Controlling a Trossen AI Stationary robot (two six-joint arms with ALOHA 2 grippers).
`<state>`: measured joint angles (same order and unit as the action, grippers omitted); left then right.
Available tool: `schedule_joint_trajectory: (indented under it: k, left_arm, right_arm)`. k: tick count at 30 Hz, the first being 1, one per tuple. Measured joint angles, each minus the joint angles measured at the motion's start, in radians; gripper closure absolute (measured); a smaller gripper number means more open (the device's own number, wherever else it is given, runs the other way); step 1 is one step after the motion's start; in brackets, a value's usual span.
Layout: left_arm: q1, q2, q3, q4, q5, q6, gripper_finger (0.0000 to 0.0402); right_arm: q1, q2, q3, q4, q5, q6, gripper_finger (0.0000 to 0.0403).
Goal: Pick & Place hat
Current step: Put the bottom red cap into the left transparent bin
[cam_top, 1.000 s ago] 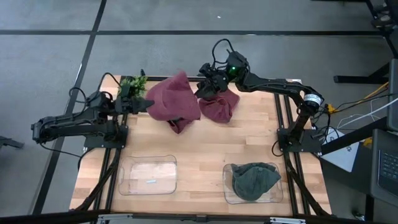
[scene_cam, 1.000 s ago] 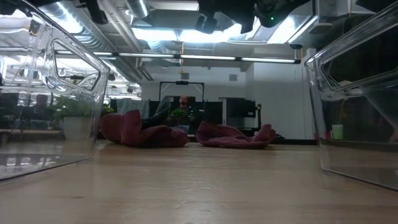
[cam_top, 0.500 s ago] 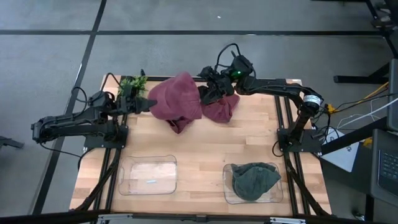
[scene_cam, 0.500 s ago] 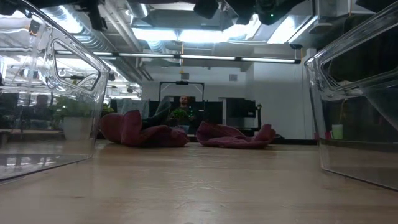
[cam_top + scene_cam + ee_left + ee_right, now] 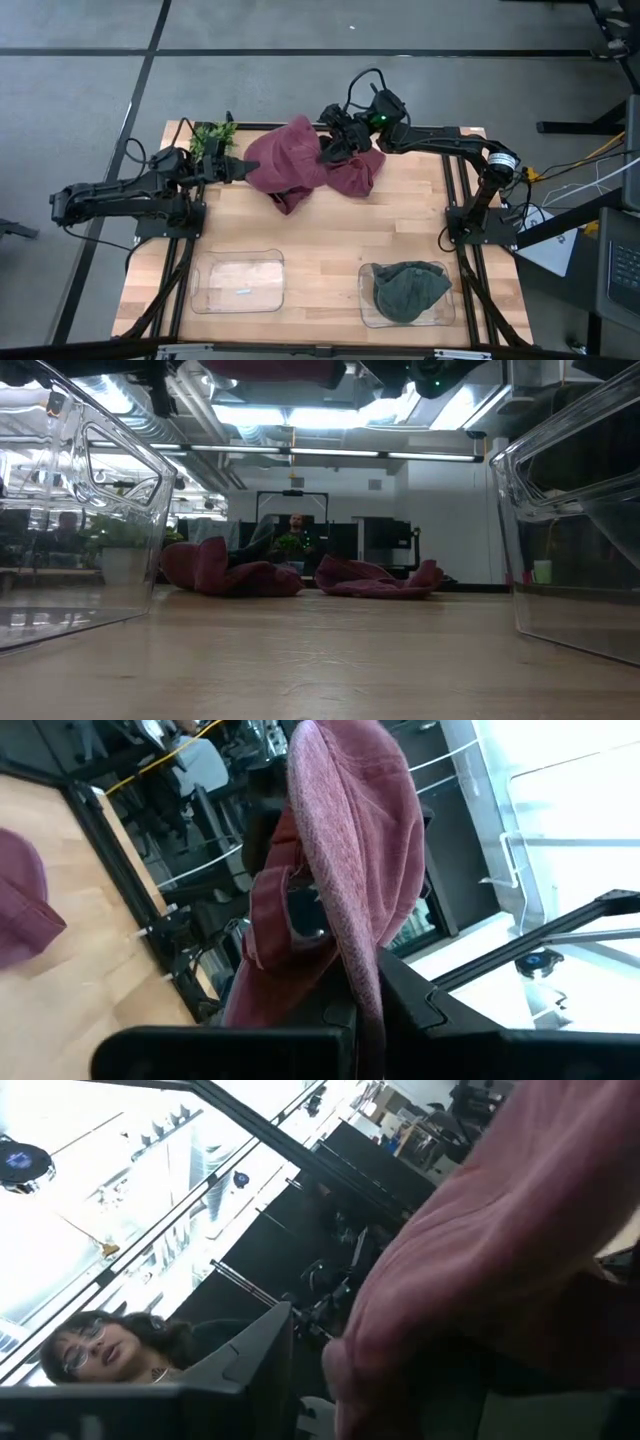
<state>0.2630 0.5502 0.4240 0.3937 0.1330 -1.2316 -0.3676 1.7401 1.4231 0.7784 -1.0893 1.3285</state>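
Hat (image 5: 292,158), upper middle, has slid toward the right gripper (image 5: 330,150); left gripper (image 5: 243,168) stays clamped on it, right fingers apart.

Maroon hat (image 5: 520,1260) before a person (image 5: 105,1350)

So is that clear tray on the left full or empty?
Nearly empty: the left clear tray shows bare bottom apart from a small light scrap; the right tray holds a green hat.
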Motion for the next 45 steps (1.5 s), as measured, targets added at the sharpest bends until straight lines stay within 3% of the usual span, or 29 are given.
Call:
schedule_joint_trajectory:
  k: [13, 21, 28, 39, 45]
  left_arm:
    - [-0.002, -0.003, 0.000, 0.049, 0.074, 0.034, 0.0388]
    - [-0.002, -0.003, 0.000, 0.051, 0.099, 0.091, 0.0379]
    - [-0.001, -0.003, 0.000, 0.051, 0.115, 0.121, 0.0383]
    - [0.037, -0.003, 0.000, 0.051, 0.135, 0.149, 0.0272]
    - [0.087, -0.003, 0.000, -0.015, 0.229, 0.221, 0.0226]
  right_arm:
    - [0.000, 0.000, 0.000, -0.034, 0.022, -0.080, 0.0381]
    - [0.000, 0.000, 0.000, -0.050, 0.020, -0.103, 0.0369]
    - [0.000, 0.000, 0.000, -0.050, -0.018, -0.097, 0.0383]
    - [0.002, 0.000, 0.000, -0.051, -0.153, 0.007, 0.0383]
    - [0.005, 0.000, 0.000, -0.051, -0.161, 0.018, 0.0378]
